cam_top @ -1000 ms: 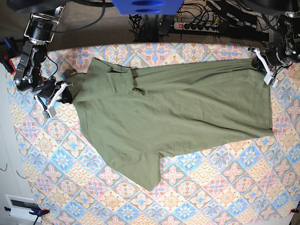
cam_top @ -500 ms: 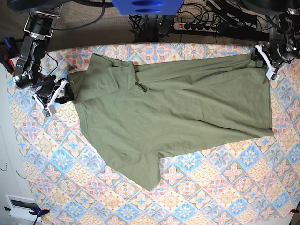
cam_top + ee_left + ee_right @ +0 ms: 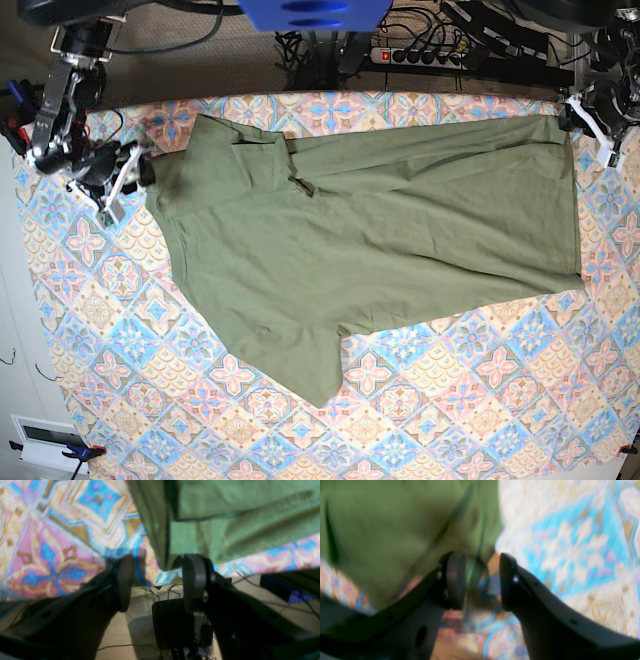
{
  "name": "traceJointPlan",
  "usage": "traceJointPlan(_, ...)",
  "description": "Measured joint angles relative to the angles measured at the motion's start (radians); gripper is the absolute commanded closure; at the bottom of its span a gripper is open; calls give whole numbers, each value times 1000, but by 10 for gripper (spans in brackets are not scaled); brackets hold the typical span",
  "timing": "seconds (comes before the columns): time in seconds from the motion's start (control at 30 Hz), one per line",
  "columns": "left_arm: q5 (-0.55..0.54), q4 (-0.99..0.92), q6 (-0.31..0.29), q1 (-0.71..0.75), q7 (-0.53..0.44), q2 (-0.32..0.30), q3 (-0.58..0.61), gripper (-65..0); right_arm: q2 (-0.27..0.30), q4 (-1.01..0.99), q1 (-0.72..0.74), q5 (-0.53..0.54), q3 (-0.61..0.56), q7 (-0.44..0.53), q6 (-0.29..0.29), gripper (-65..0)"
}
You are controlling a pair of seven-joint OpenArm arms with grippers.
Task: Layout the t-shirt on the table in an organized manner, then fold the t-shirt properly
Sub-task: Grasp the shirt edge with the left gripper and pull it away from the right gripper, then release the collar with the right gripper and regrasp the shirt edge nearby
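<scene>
Clutter behind and beside the work surface

A black power strip with a red switch (image 3: 425, 55) lies on the brownish carpeted floor (image 3: 190, 75) beyond the far edge, among tangled black cables (image 3: 300, 45). A blue rounded plastic part (image 3: 315, 13) hangs at top centre. A white wall socket plate (image 3: 45, 440) sits near the lower-left corner.

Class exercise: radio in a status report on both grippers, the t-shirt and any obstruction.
Left gripper open at shirt corner, holding nothing. Right gripper open at shirt edge. T-shirt spread on table, one part folded over near the collar end. No obstruction seen.
</scene>
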Motion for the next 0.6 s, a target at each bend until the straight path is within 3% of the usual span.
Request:
traceJointPlan(0.13, -64, 0, 0, -3, 5, 21, -2, -309, 2, 109, -53, 20, 0, -8, 0, -223)
traceJointPlan(0.33, -114, 0, 0, -22, 6, 26, -3, -309, -2, 104, -131, 9, 0, -57, 0, -223)
traceJointPlan(0.6, -113, 1, 2, -69, 6, 68, -3, -309, -63, 104, -177, 17, 0, -59, -1, -223)
